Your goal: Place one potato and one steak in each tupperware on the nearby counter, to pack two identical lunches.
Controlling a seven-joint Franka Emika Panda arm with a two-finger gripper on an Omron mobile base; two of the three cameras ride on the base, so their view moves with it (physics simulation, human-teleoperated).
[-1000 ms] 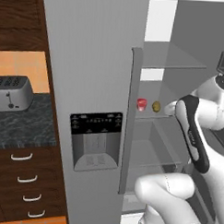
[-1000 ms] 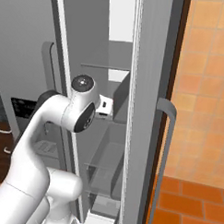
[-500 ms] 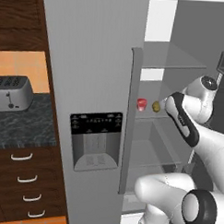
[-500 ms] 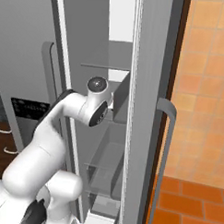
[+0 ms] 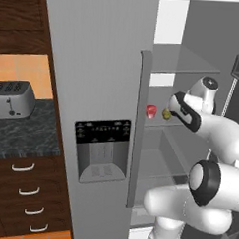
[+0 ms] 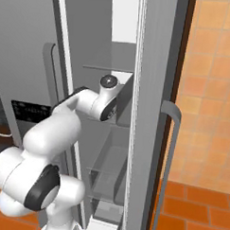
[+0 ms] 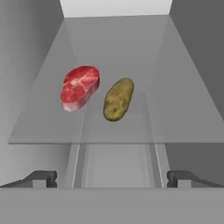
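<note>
On a glass shelf [image 7: 48,127] inside the open fridge lie a red steak [image 7: 79,87] and, just right of it, a yellow-brown potato [image 7: 118,99]. From the left base view the steak [image 5: 151,111] and potato [image 5: 166,114] sit side by side at the shelf's front, with my arm's dark hand [image 5: 185,112] close to their right. My gripper [image 7: 111,179] is open, its fingertips [image 7: 43,178] spread wide short of the shelf's near edge, nothing between them. A stretch of the counter [image 5: 22,137] lies left of the fridge. The tupperware is out of view.
The shut fridge door with its dispenser [image 5: 101,150] stands left of the opening. The open right door and its handle [image 6: 165,138] flank my arm. A clear bin [image 6: 109,178] sits below the shelf. A silver toaster [image 5: 11,99] stands on the counter.
My arm has swung up and forward into the fridge, bringing the hand close to the steak and potato. The jaws stayed wide apart. The food has not moved.
</note>
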